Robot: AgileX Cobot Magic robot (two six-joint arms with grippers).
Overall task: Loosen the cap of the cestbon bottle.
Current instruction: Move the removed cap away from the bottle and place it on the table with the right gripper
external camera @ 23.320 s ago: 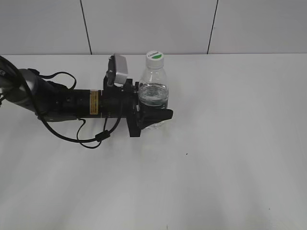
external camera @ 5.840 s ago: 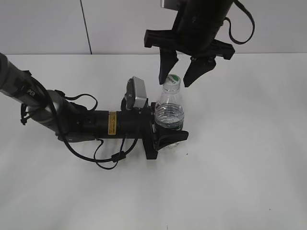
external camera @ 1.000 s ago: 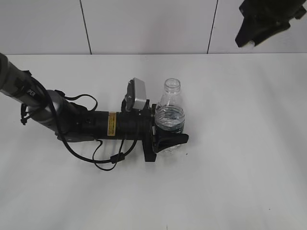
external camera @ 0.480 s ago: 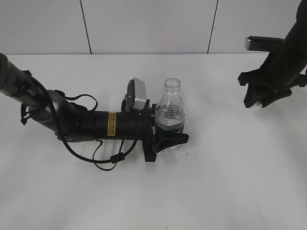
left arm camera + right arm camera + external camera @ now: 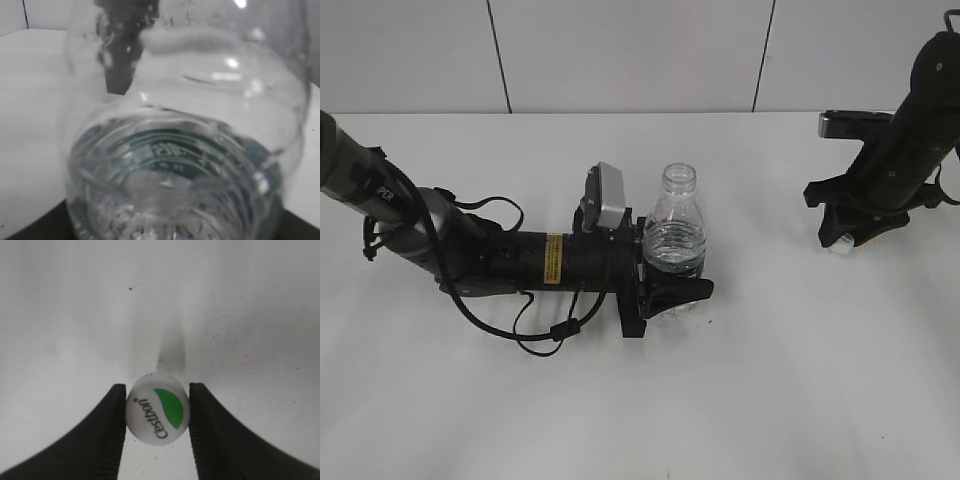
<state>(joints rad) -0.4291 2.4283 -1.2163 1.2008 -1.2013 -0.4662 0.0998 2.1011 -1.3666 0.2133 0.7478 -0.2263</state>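
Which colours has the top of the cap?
The cap is white with a green patch and dark "Cestbon" lettering, seen best in the right wrist view.

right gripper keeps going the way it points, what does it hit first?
Probably the table: the right gripper, shut on the cap, points down at bare tabletop, nothing else below. Gap unclear.

Right wrist view: the right gripper (image 5: 158, 412) points down at the pale table (image 5: 75, 315), its two black fingers (image 5: 107, 440) rising from five and seven o'clock. Between them sits the cap (image 5: 158, 413), round and white, a green patch on its top toward two o'clock and dark "Cestbon" lettering running toward seven. Both fingers press its sides, so it is pinched. A soft grey shadow streaks off toward twelve o'clock. Tiny dark specks dot the table, one near eleven.
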